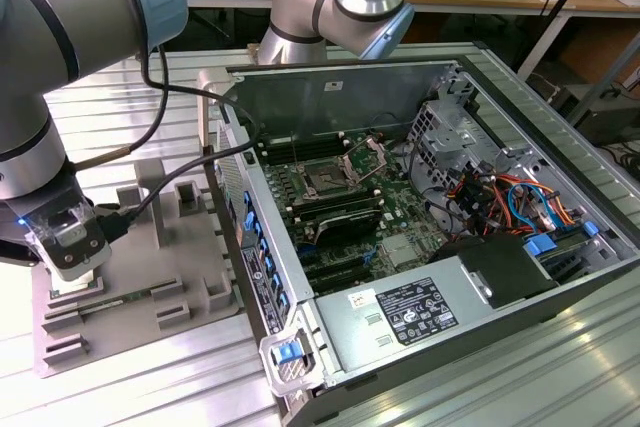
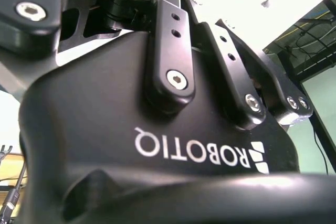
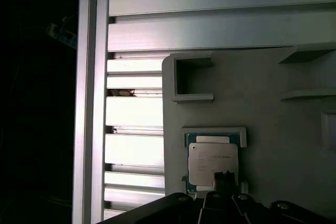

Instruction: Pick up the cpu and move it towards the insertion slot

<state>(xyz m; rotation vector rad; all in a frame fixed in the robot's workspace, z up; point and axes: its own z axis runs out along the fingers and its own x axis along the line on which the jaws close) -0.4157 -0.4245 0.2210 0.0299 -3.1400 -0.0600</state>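
The cpu [image 3: 210, 162], a small square chip with a pale silvery top, lies flat in a framed recess of the grey tray [image 3: 273, 103]. My gripper [image 3: 223, 180] hangs right over the chip's edge, its dark tip overlapping the chip. In the exterior view the gripper [image 1: 68, 265] is low over the tray [image 1: 130, 322] at that view's left, covering the chip. The insertion slot [image 1: 325, 181], a dark square socket with its metal bracket raised, sits on the green board inside the open computer case, well to the exterior view's right of the gripper.
The case's upright side wall [image 1: 250, 237] stands between tray and board. Raised grey frames [image 1: 190, 202] stick up from the tray. Cables [image 1: 500, 197] and a drive cage [image 1: 445, 137] crowd the case's far side. The power supply [image 1: 420, 312] fills its near end.
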